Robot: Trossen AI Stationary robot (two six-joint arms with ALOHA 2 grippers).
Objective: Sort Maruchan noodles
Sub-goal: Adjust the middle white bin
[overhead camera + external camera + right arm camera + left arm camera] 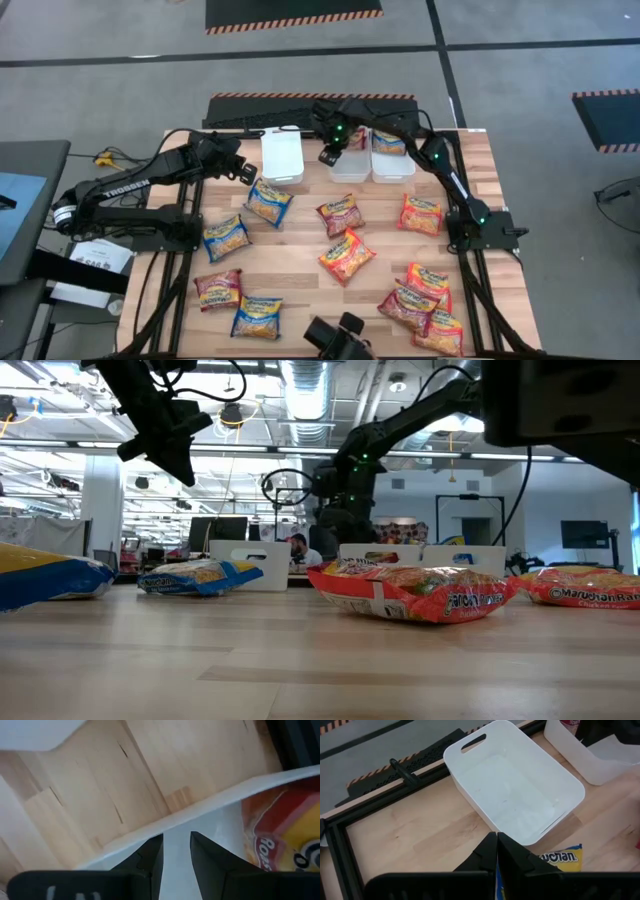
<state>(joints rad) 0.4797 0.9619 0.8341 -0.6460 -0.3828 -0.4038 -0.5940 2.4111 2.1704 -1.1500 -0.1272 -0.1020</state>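
Note:
Several Maruchan noodle packets lie flat on the wooden table: blue ones (268,202) (226,237), a maroon one (340,215) and orange ones (346,255) (422,214). My right gripper (176,851) is open with nothing between its fingers. It points down over the left rim (210,802) of the middle white bin (350,165), where an orange-red packet (285,830) lies inside. My left gripper (496,851) is shut and empty. It hangs above the table beside the left white bin (515,795), over a blue packet (561,857).
Three white bins stand in a row at the far edge; the right one (393,160) also holds a packet. More packets lie near the front: a maroon one (218,290), a blue one (257,317) and a cluster at the front right (420,305).

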